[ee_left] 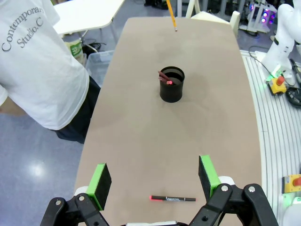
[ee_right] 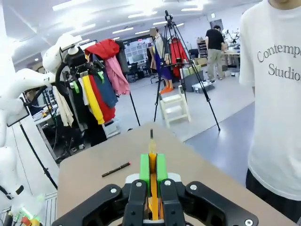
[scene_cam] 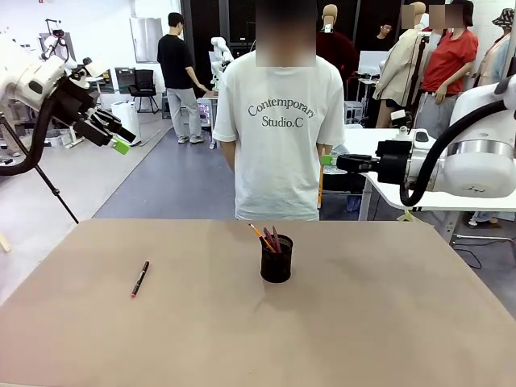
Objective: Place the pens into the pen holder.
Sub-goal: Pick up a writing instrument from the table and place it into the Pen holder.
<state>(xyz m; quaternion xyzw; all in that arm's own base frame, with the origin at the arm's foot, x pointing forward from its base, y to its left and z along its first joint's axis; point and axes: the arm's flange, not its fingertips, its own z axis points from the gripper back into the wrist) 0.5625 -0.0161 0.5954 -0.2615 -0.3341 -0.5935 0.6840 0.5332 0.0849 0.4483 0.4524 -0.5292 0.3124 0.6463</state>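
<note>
- The right gripper (ee_right: 153, 162) is clamped shut on a yellow pencil (ee_right: 152, 147). It is raised high over the worktop (ee_left: 188, 141), beside the person (scene_cam: 278, 153).
- The left gripper (ee_left: 154, 176) is spread wide and holds nothing, high over the worktop's left end.
- A black pen (ee_left: 172, 198) with red ends lies flat on the worktop. In the left wrist view it sits between the spread fingers.
- The pen holder (ee_left: 171, 92) stands upright mid-worktop, well apart from both grippers, with reddish-brown pens (ee_left: 164, 76) in it.
- The person's white T-shirt reads "Contemporary Studio.C".
</note>
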